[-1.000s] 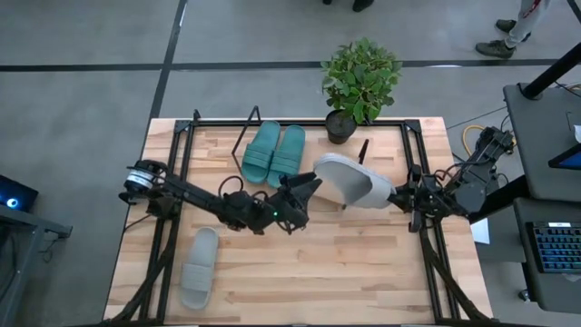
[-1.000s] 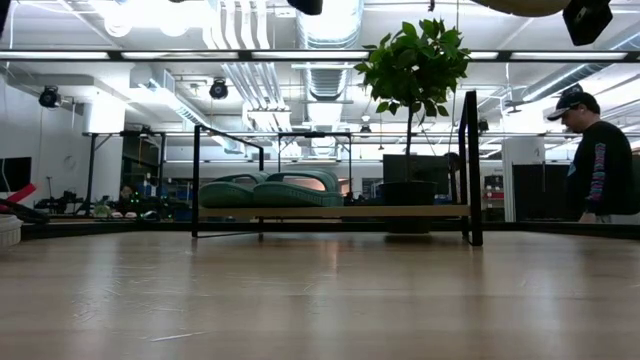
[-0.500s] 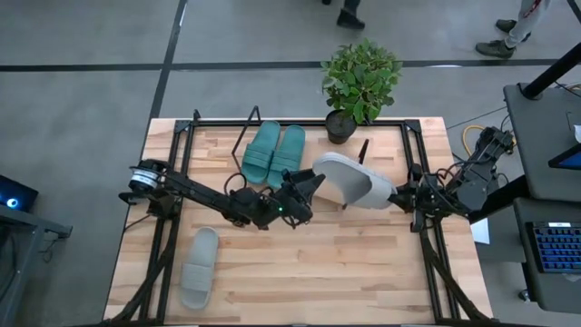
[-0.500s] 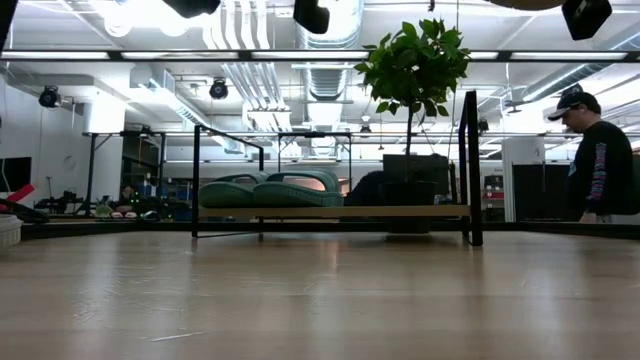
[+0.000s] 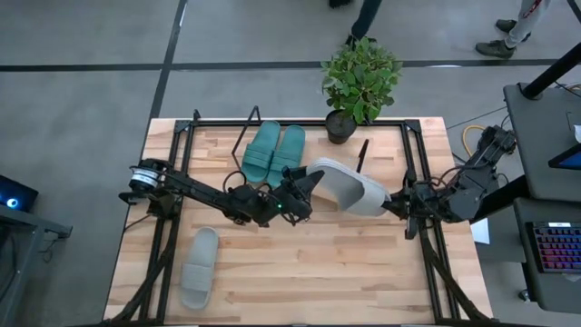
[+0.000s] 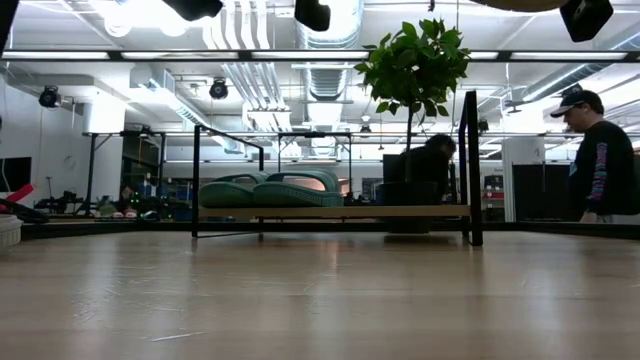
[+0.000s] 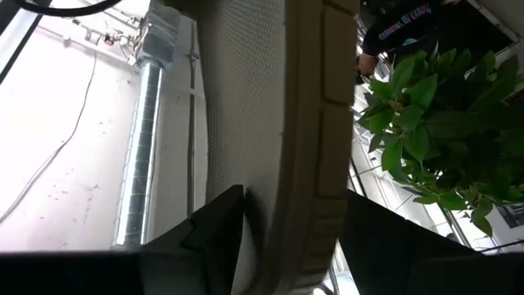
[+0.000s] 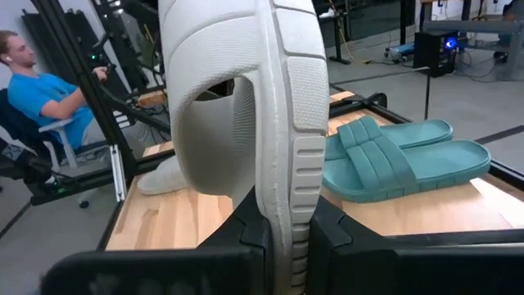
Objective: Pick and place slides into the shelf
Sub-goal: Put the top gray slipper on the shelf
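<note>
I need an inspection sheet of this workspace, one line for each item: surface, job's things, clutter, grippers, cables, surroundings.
Surface: wooden tabletop, bare at its front.
Job's things: two teal slides on the shelf; one grey slide held up between both arms; another grey slide lying on the table.
Clutter: potted plant at the far edge.
Grippers: left gripper at one end of the raised slide, fingers either side of its edge; right gripper shut on the other end.
Cables: yellow cable beside the right arm.
Surroundings: person standing nearby.
</note>
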